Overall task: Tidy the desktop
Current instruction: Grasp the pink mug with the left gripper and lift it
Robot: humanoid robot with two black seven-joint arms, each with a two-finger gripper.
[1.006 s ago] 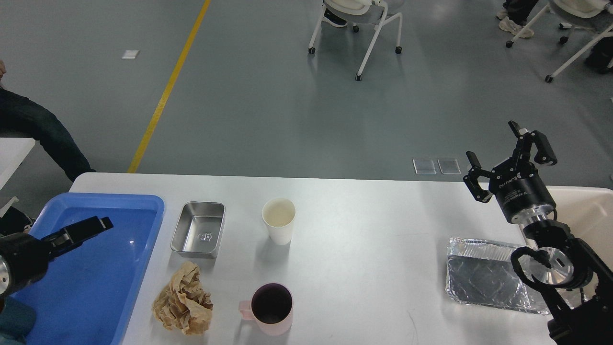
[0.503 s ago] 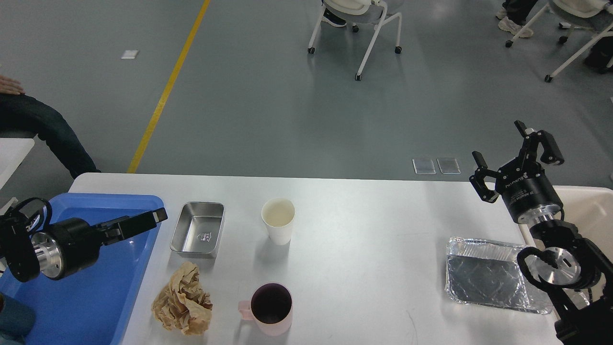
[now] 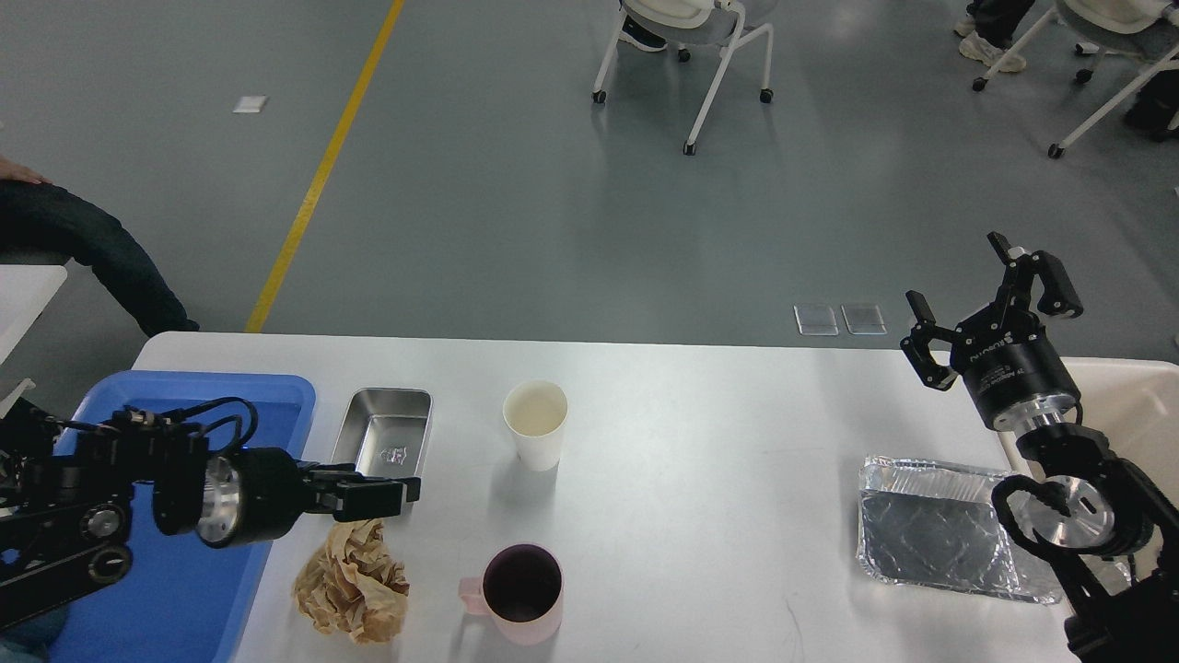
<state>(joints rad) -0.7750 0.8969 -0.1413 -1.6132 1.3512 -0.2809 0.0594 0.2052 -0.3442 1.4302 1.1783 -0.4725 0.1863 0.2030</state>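
The white desktop [image 3: 700, 479] holds a steel tin [image 3: 387, 428], a white paper cup [image 3: 535, 425], a crumpled brown paper [image 3: 355, 585], a pink mug [image 3: 520, 594] and a foil tray [image 3: 930, 534]. My left gripper [image 3: 401, 493] reaches in from the left, level, over the tin's near edge and just above the crumpled paper. Its fingers are seen side-on and overlap. My right gripper [image 3: 990, 308] is open and empty, raised above the table's far right corner, beyond the foil tray.
A blue plastic tray [image 3: 267, 391] lies at the table's left end under my left arm. A beige bin [image 3: 1128, 405] stands off the right end. White chairs [image 3: 700, 55] stand on the floor beyond. A seated person's leg [image 3: 83, 249] is at the far left.
My left arm has swung right, from over the blue tray to over the tin's near edge and the crumpled paper. The right gripper has barely moved and stays open.
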